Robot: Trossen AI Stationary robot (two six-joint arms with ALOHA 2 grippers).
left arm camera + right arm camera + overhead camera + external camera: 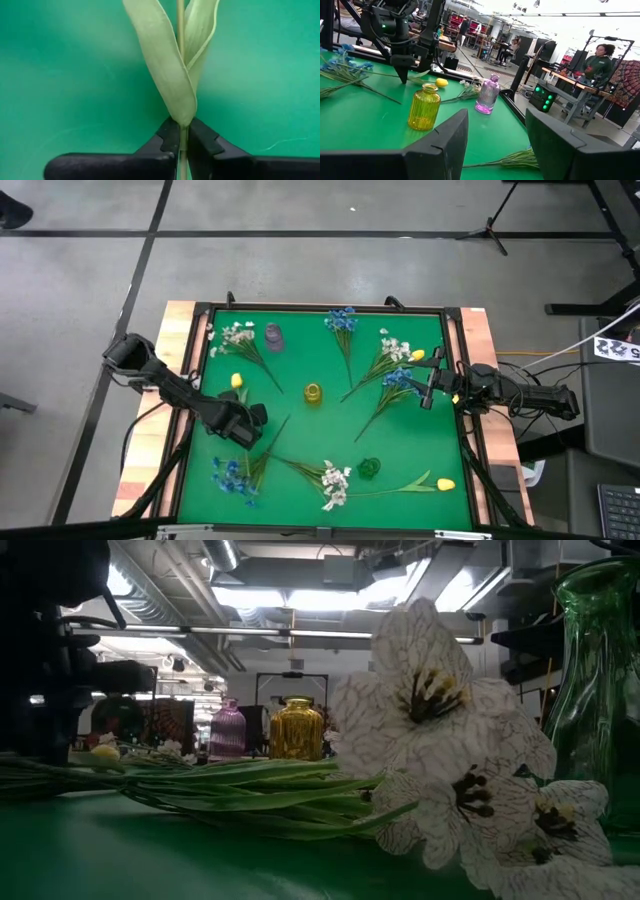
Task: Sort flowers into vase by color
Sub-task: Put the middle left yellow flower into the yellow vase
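My left gripper (247, 424) stands over the left part of the green mat (320, 435), pointing down and shut on a thin green stem (180, 60) with pale leaves (165, 65). That stem seems to belong to the yellow flower (237, 381) lying just beyond it. My right gripper (497, 130) waits open and level at the mat's right edge (430, 385). On the mat stand a purple vase (273, 336), a yellow vase (313, 393) and a green vase (369, 468). My left gripper pinches the thin stem just below the base of its leaves (181, 137) between its two fingertips (167, 142). The fingers come from above, pointing steeply down, and lie across the stem. The stem and its leaves lie flat along the mat.
Other sprigs lie around the mat: white (237, 335), blue (342, 320), white (395, 350), yellow (417, 355) and blue (398, 378) at the back and right; blue (232, 475), white (335, 483) and yellow (445, 483) at the front. A black frame (190, 380) borders the mat.
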